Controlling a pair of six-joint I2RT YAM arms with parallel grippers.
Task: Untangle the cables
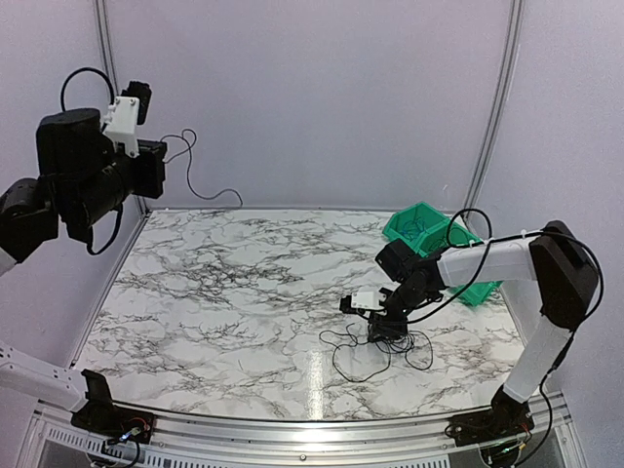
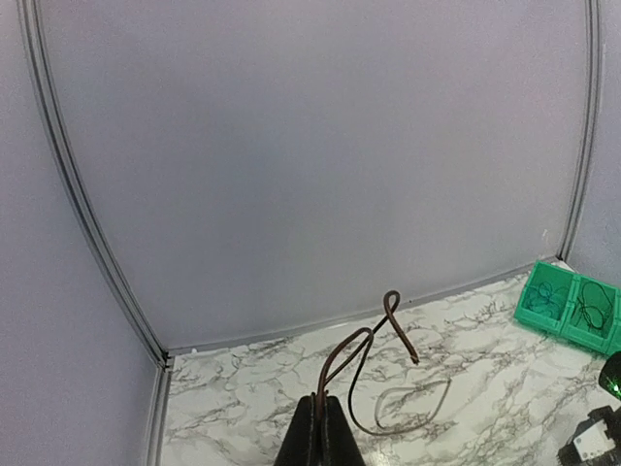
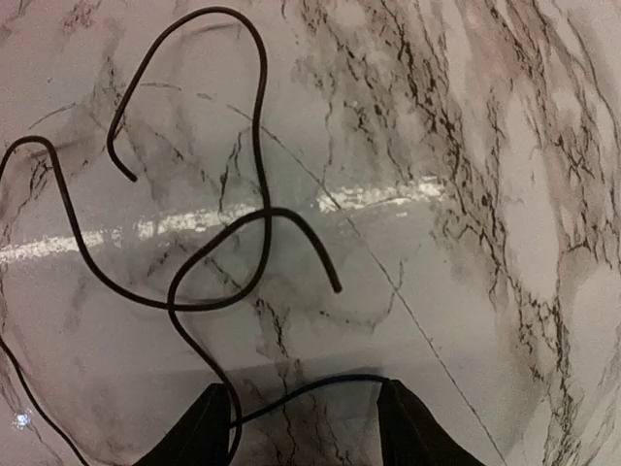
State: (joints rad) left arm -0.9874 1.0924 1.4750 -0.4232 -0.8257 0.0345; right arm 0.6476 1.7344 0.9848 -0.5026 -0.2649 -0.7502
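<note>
since one lifted cable (image 1: 195, 166) hangs in the air, well apart from the other cables (image 1: 380, 349) lying as a loose tangle on the near right of the table (image 1: 214, 292), the step in hand looks like pulling strands free one at a time.

in the top view the lifted cable's long axis runs rightward and down from the left gripper (image 1: 156, 166), with its free end lowest, over the table's far edge. in the left wrist view it rises from the pinch, curls into a small loop and droops. the left gripper (image 2: 320, 403) is pressed together on it, held high at the far left.

the tangle spreads mostly left to right, its loops flat on the marble. the right gripper (image 1: 385, 327) sits low over it, just in front of the green bins (image 1: 429, 234). its fingers (image 3: 218, 427) are spread, and a strand (image 3: 291, 390) lies between them, running from finger to finger.

next, i judge the right wrist must turn so the strand crosses the gap, then close and draw it out slowly. the overlapping loops (image 3: 262, 194) could drag along.
</note>
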